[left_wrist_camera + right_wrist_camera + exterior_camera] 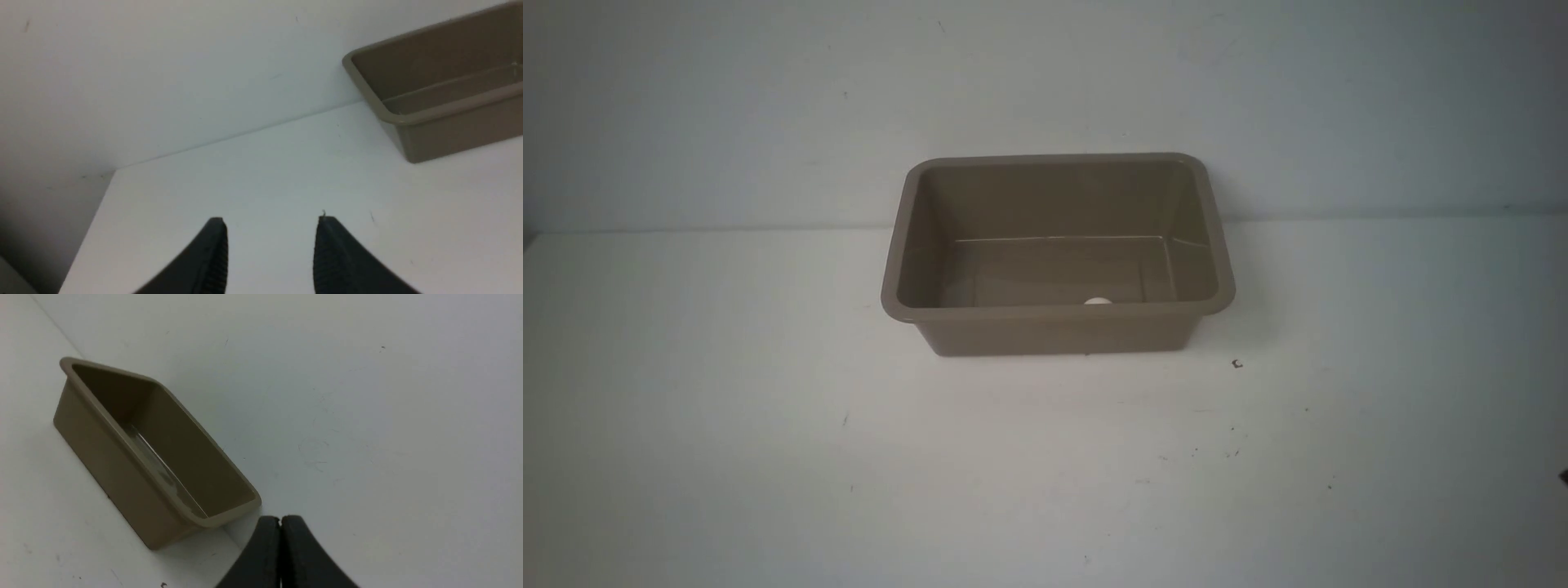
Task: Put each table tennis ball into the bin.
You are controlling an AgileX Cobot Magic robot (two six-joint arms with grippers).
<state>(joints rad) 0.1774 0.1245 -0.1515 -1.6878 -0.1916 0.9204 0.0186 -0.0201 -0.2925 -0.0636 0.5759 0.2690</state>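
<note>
White ball (1098,301) in bin (1054,333); L hand (270,222) open, R hand (280,519) shut.

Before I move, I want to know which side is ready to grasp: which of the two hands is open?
The left hand: its fingertips stand apart with nothing between them, while the right hand is shut.

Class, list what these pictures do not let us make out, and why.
- Ball, front view: lower part hidden by the bin's near wall; any print unseen.
- Left wrist view: bin's far end cut off by the picture's edge.
- Front view: dark thing at the right edge, mostly cut off.
</note>
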